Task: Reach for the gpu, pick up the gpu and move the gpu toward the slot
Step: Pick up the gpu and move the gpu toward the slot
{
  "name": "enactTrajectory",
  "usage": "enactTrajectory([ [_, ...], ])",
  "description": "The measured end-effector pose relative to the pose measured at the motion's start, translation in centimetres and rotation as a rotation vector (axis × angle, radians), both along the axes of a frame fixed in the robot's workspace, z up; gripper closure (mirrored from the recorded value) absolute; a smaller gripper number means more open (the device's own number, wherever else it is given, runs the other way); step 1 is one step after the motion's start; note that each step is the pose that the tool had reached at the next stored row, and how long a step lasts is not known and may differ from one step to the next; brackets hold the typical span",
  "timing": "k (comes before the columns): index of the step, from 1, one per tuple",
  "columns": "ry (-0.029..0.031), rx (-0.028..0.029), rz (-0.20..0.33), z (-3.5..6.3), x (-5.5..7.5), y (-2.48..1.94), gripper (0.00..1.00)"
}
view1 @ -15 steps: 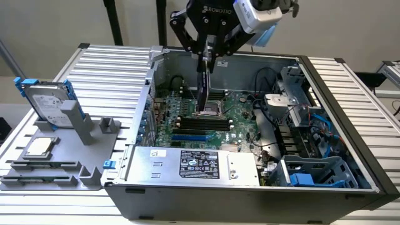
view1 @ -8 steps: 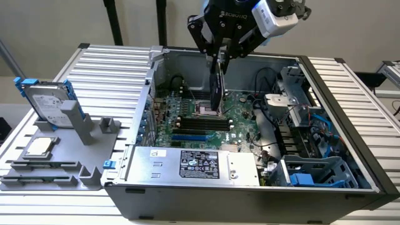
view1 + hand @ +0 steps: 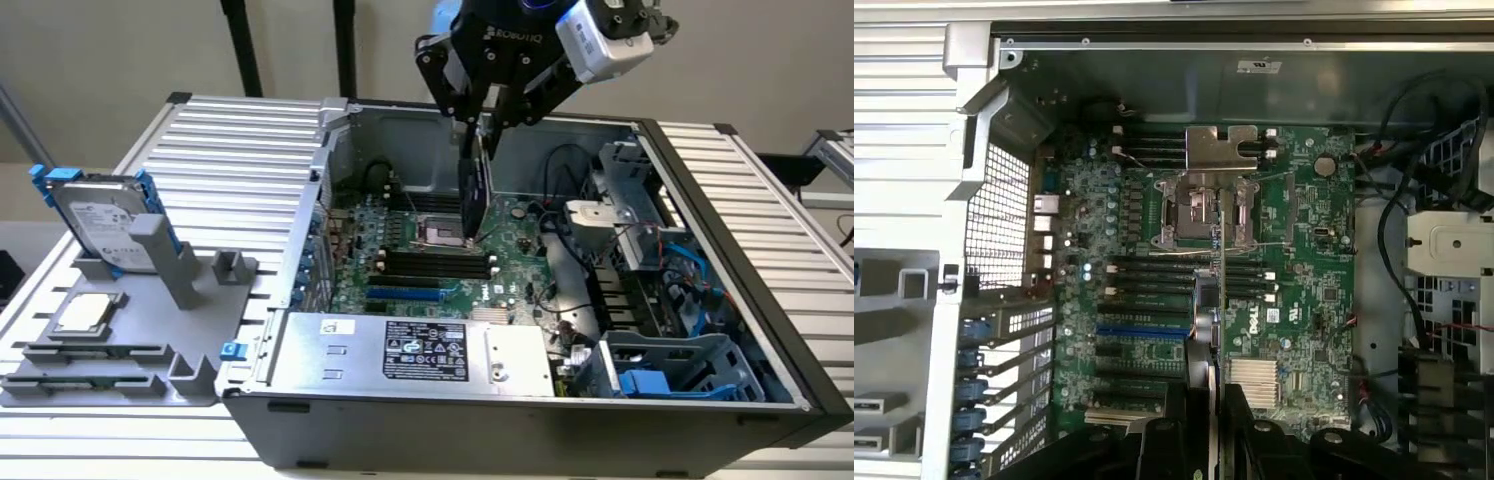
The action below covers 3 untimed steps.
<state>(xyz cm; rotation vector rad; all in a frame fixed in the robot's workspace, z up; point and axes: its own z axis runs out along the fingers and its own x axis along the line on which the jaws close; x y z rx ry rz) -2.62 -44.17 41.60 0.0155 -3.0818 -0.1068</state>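
Observation:
My gripper (image 3: 483, 118) hangs over the open computer case (image 3: 747, 330) and is shut on the gpu (image 3: 471, 190). The card hangs edge-on below the fingers and looks dark and thin, with its lower end just above the green motherboard (image 3: 521, 270). In the wrist view the gpu (image 3: 1220, 290) runs as a thin line away from my gripper (image 3: 1209, 405), and its silver bracket (image 3: 1221, 150) is at the far end over the processor socket. The black fingers (image 3: 1162, 445) sit on either side of the card. A blue expansion slot (image 3: 1144, 328) lies beside the card on the board (image 3: 1304, 300).
A silver hard drive with blue rails (image 3: 100, 215) stands in a grey fixture (image 3: 134, 345) at the exterior view's left, with a small square silver chip (image 3: 83, 312) on it. Inside the case are the power supply (image 3: 414, 350), black cables (image 3: 567, 200) and a drive cage (image 3: 674, 365).

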Motion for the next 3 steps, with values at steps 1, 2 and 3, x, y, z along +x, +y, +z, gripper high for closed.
enactTrajectory([
  [1, 0.0, 0.0, 0.0, 0.0, 0.0, 0.0, 0.74],
  [2, 0.0, 0.0, 0.0, 0.0, 0.0, 0.0, 0.74],
  [3, 0.0, 0.0, 0.0, 0.0, 0.0, 0.0, 0.74],
])
